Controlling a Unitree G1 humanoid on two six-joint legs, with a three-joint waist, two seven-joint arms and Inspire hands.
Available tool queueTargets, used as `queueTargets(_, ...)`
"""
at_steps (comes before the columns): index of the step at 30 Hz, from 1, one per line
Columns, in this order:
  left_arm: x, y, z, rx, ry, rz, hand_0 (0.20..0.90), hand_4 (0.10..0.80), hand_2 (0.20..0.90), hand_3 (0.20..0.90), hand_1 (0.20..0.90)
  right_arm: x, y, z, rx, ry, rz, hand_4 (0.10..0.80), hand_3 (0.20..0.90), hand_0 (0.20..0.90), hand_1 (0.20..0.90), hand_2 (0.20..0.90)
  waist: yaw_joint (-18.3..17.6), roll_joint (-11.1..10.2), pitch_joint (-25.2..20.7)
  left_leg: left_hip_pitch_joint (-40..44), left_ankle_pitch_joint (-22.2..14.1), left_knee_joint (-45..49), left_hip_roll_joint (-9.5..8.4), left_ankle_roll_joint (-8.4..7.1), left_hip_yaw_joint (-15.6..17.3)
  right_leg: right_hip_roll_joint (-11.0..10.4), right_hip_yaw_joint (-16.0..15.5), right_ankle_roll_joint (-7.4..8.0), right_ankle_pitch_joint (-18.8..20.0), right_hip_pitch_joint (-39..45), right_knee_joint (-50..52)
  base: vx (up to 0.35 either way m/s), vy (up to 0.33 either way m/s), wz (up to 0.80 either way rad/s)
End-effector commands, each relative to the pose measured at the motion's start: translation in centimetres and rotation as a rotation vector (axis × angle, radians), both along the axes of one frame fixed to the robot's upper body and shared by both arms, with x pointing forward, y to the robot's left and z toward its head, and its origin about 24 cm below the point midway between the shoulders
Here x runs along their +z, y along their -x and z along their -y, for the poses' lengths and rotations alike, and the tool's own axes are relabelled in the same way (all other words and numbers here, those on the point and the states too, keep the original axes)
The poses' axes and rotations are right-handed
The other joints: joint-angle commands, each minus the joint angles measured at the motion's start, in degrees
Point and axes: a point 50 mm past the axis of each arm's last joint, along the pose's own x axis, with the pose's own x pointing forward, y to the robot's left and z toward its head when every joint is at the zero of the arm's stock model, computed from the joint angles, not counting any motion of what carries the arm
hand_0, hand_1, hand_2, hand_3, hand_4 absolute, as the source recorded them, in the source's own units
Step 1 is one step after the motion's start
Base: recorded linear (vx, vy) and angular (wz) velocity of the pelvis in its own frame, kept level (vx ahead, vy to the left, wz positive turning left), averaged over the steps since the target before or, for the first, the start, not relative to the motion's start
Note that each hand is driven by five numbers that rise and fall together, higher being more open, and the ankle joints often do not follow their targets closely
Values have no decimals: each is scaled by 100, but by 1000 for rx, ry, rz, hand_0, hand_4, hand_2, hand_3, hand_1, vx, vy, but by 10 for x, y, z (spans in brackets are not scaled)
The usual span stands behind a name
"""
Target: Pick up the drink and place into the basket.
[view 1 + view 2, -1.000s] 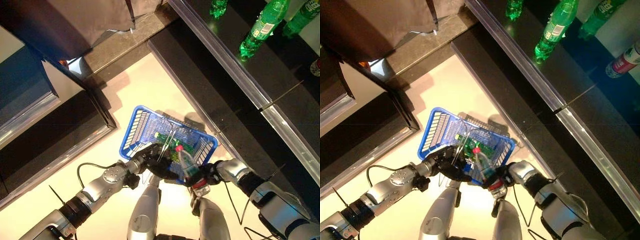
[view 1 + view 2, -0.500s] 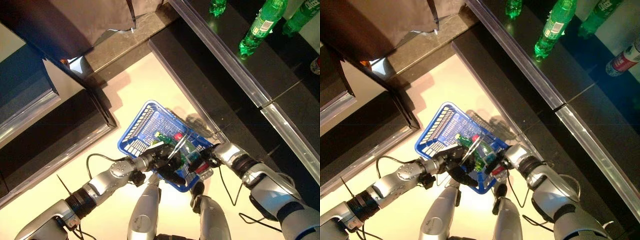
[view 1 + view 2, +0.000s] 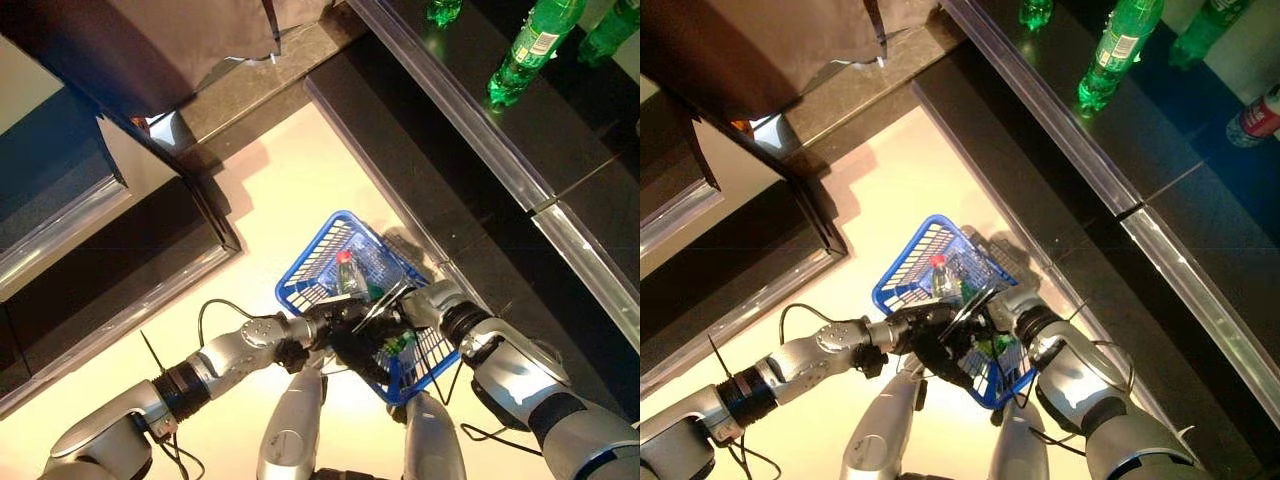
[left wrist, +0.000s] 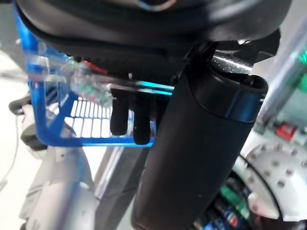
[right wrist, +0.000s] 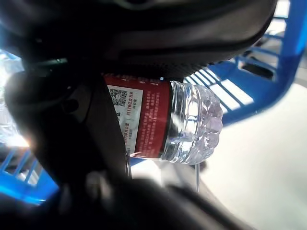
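The blue basket (image 3: 308,255) hangs in front of me over the cream floor. My left hand (image 3: 345,335) is shut on its thin wire handles (image 4: 129,86). My right hand (image 3: 425,300) reaches into the basket from the right and is shut on a clear water bottle (image 3: 347,275) with a red cap and red label. The right wrist view shows the bottle (image 5: 168,120) lying across the hand (image 5: 96,134), its base sticking out, with blue basket walls around it. A green drink (image 3: 400,340) lies in the basket under the hands.
Green bottles (image 3: 525,55) stand on a dark counter at the upper right, behind a metal rail (image 3: 470,140). A red-labelled bottle (image 3: 1255,115) stands further right. A dark cabinet (image 3: 120,270) lies at the left.
My right hand has carried the bottle from the basket's near right rim across the basket. The basket has swung right and nearer to me.
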Motion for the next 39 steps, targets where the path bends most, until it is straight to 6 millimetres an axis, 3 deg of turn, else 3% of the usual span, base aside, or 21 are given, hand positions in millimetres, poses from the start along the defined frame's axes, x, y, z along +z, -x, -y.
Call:
queueTargets(1,126,37,100,-484,631,269,300,100,300,200,300,54,-31,-40,126,106,263,100,200,300,300,300,31,-166,-229,143,-867,690,-253,292,46,-69,129,-280,1705,102,-1755,-14,34,1)
queueTargets(7,135,36,108,-458,648,315,300,100,300,200,300,61,-40,1,137,597,335,100,200,300,300,300,14,-89,-142,116,-845,609,-275,339,85,-118,134,-238,1763,36,-1772,-5,47,1)
queueTargets(14,132,40,113,-452,659,316,300,100,300,200,300,58,-40,24,82,807,373,100,200,300,300,300,67,-18,-112,96,-859,608,-292,354,99,-191,61,-169,1807,38,-1795,0,6,0)
queueTargets(15,131,41,113,-451,660,317,300,100,300,200,300,57,-40,27,75,811,376,347,447,512,512,512,73,-12,-108,97,-858,598,-291,355,106,-201,52,-157,1816,40,-1807,0,0,0)
queueTargets(16,131,41,112,-450,663,317,300,100,300,200,300,57,-40,28,71,815,382,685,785,801,801,801,78,-11,-105,98,-858,591,-290,356,111,-208,46,-149,1821,43,-1816,0,0,0)
queueTargets(17,131,41,113,-450,663,318,300,100,300,200,300,56,-40,28,70,814,382,800,900,900,900,900,79,-10,-105,101,-858,585,-289,357,110,-209,44,-147,1822,45,-1819,0,0,0)
queueTargets(32,128,37,106,-335,692,287,300,100,300,200,300,54,-42,24,41,736,511,800,900,900,900,900,126,-58,-237,270,-889,475,-236,344,114,-202,-35,-131,1803,189,-1900,0,0,0)
queueTargets(39,116,18,73,-74,665,297,300,100,300,200,300,58,-43,20,25,611,643,800,900,900,900,900,127,-174,-383,474,-909,350,-169,307,124,-125,-42,-133,1757,365,-1989,0,0,0)
